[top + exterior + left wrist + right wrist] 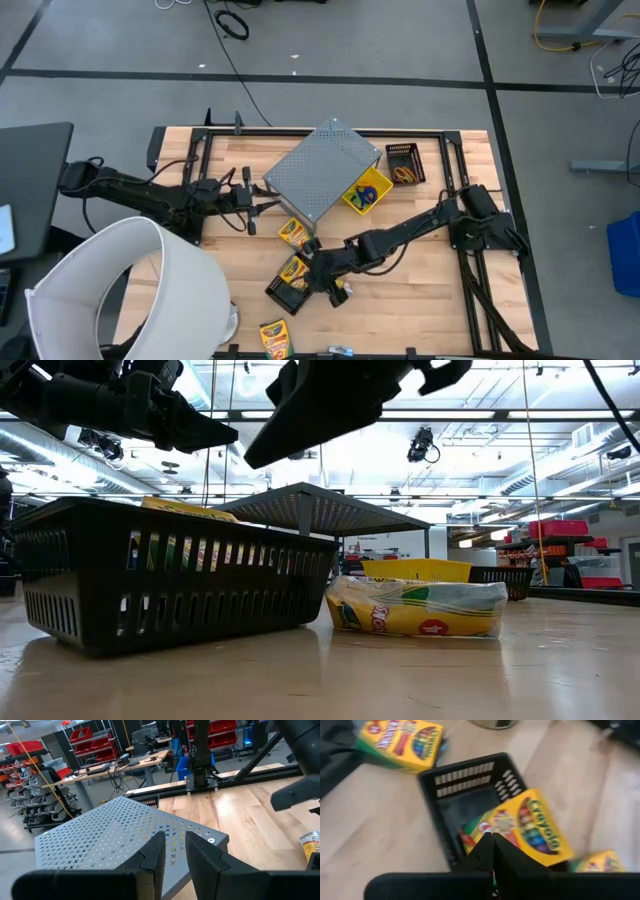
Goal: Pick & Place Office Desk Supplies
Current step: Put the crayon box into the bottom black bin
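A: The black basket (470, 805) near the table's front edge already has a crayon box (530, 827) leaning on its rim?

B: Yes. The right gripper (492, 851) hovers above, fingers together, empty. Lift straight up, avoid knocking it. The left gripper (172, 857) waits narrowly open, empty, by the perforated grey cover (110, 840).

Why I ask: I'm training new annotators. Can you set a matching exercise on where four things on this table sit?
Things:
1. black basket
2. yellow tray
3. white cylinder
4. lone crayon box

Places:
A. against the grey perforated stand
B. flat by the table edge, nothing around it
C. under the right gripper, with another crayon box in it
D. over the table's left corner, beside the left arm

Pairs: 1-C, 2-A, 3-D, 4-B
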### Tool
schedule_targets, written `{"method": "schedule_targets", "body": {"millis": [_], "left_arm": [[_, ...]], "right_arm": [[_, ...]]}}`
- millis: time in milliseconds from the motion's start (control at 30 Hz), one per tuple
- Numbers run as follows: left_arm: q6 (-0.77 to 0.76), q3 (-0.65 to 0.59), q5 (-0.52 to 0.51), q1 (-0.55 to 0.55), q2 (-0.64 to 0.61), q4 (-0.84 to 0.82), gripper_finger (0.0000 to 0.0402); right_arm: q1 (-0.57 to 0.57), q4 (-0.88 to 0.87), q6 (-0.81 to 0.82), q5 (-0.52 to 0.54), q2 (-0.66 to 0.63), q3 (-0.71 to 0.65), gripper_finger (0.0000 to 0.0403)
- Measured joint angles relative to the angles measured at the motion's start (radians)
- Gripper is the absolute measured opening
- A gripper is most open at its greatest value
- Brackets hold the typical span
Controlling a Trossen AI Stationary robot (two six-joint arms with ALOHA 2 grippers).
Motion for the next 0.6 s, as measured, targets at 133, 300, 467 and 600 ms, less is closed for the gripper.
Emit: {"method": "schedule_targets", "body": {"millis": [133, 300, 467, 600], "left_arm": [[0.0, 0.0, 0.0, 0.0, 0.0, 0.0, 0.0083], [0.0, 0.0, 0.0, 0.0, 0.0, 0.001, 0.0083], [0.0, 0.001, 0.0, 0.0, 0.0, 0.006, 0.0083], [-0.003, 0.001, 0.0, 0.0, 0.0, 0.01, 0.0083]], "right_arm": [[-0.03, -0.015, -0.011, -0.119, 0.005, 0.0, 0.0002], [-0.057, -0.011, -0.051, -0.219, 0.005, 0.0, 0.0002], [-0.084, 0.016, -0.062, -0.344, 0.046, 0.002, 0.0001], [-0.098, 0.014, -0.078, -0.354, 0.111, 0.019, 0.0001]]}}
